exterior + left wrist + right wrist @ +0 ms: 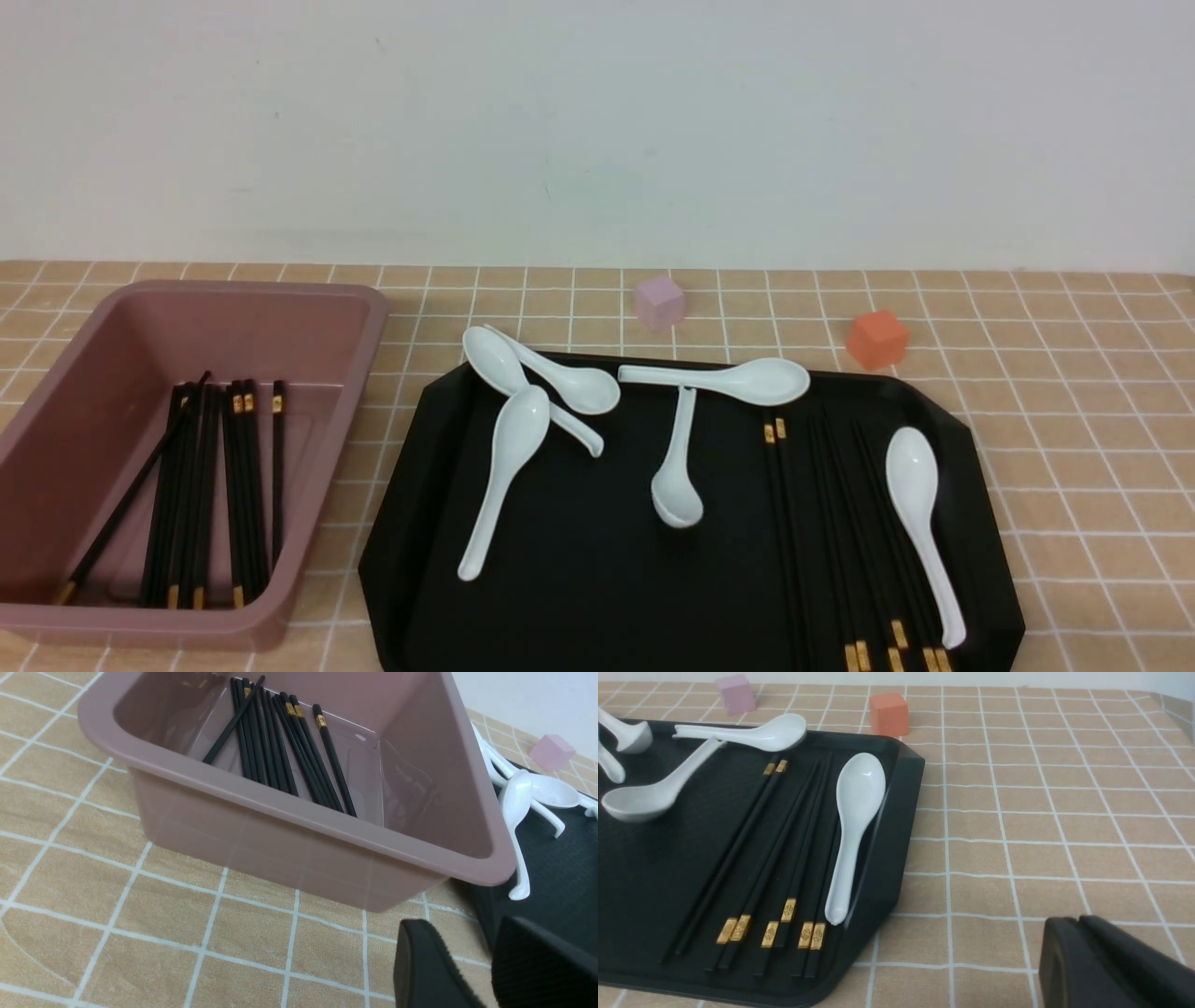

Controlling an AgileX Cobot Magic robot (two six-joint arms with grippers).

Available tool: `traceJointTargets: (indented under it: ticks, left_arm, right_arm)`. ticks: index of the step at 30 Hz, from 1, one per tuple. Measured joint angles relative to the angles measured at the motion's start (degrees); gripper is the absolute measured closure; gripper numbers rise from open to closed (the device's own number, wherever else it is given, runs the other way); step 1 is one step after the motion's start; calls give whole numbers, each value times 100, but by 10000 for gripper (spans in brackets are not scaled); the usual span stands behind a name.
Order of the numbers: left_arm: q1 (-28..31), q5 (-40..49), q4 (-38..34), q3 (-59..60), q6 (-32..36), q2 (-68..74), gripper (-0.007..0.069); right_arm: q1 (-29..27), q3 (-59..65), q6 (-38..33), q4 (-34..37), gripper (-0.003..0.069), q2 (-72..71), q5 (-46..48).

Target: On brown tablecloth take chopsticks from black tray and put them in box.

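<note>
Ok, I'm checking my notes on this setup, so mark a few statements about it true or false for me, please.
1. Black chopsticks lie in the pink box. True.
2. The orange cube is inside the black tray. False: it sits on the tablecloth, beyond the tray's far rim.
3. The left gripper is open and holds nothing. True.
4. The tray holds only spoons. False: it holds chopsticks too.

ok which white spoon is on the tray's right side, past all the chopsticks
The white spoon lying bowl-away, handle toward the robot, along the black tray's right rim; the other spoons all lie left of it.
</note>
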Motion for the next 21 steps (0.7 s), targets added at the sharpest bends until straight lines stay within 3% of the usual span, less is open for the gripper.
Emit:
traceJointTargets:
  ticks: [21]
  left_arm:
    - [0,0,0,0,0,0,386]
  right_arm:
    - [0,0,0,0,594,0,6]
